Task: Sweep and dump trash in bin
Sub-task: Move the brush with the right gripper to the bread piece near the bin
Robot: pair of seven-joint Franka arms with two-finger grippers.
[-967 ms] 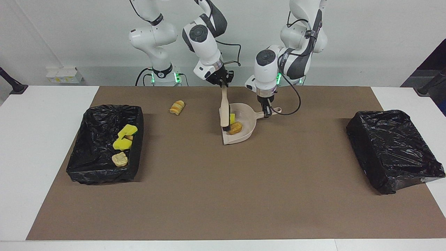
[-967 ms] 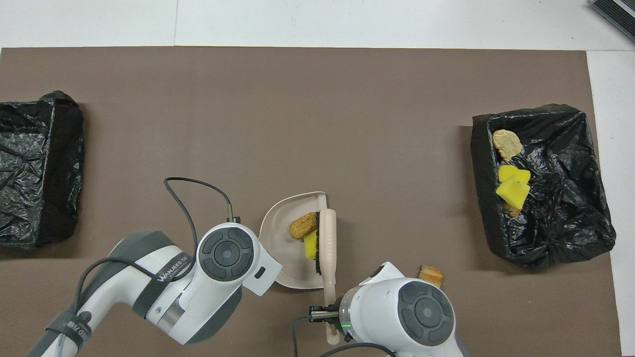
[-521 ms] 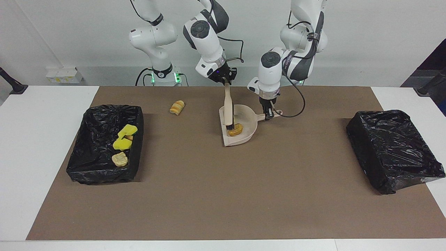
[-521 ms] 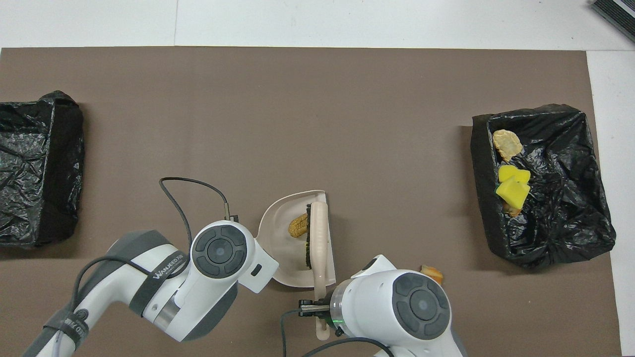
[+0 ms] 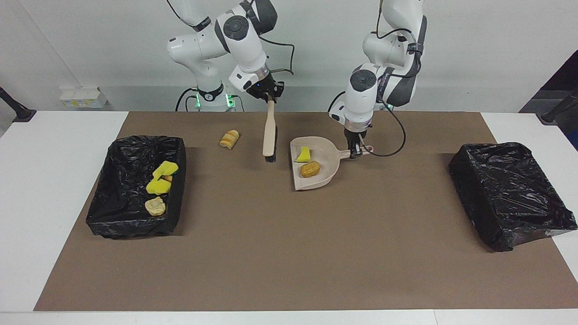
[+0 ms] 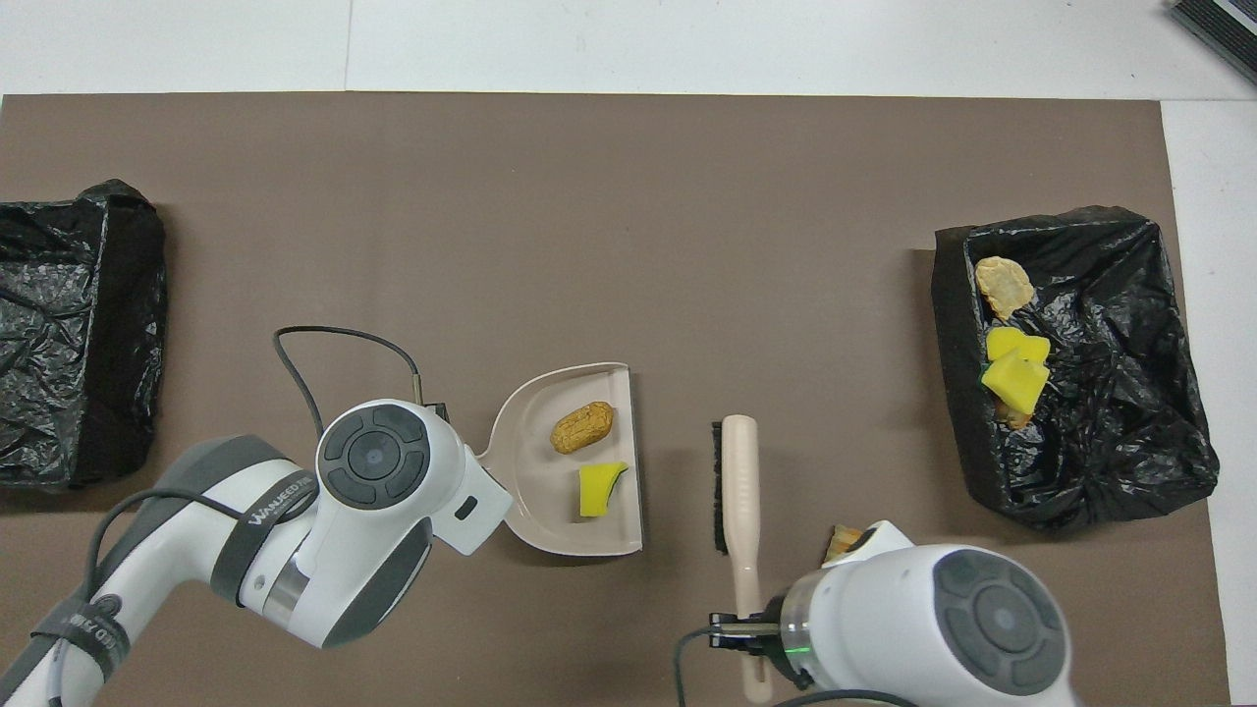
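Observation:
A beige dustpan (image 5: 327, 155) (image 6: 530, 491) sits mid-mat, close to the robots. In it lie two pieces of trash, a yellow sponge chunk (image 5: 303, 155) (image 6: 599, 488) and a tan roll (image 5: 310, 169) (image 6: 581, 428). My left gripper (image 5: 356, 151) is shut on the dustpan's handle; the overhead view hides it under the wrist. My right gripper (image 5: 270, 98) (image 6: 748, 628) is shut on the handle of the beige brush (image 5: 269, 135) (image 6: 738, 481). The brush hangs bristles-down over the mat beside the pan. A striped roll (image 5: 229, 139) (image 6: 843, 542) lies on the mat, partly under the right arm.
The black-lined bin (image 5: 122, 189) (image 6: 1129, 393) at the right arm's end holds yellow sponge chunks (image 5: 160, 178) and a tan scrap (image 5: 155, 206). A second black-lined bin (image 5: 510, 194) (image 6: 69, 334) stands at the left arm's end. A brown mat (image 5: 289, 248) covers the table.
The right gripper has lifted the brush out of the dustpan and carried it toward the striped roll. The dustpan has shifted slightly toward the left arm's end, and the sponge chunk is uncovered.

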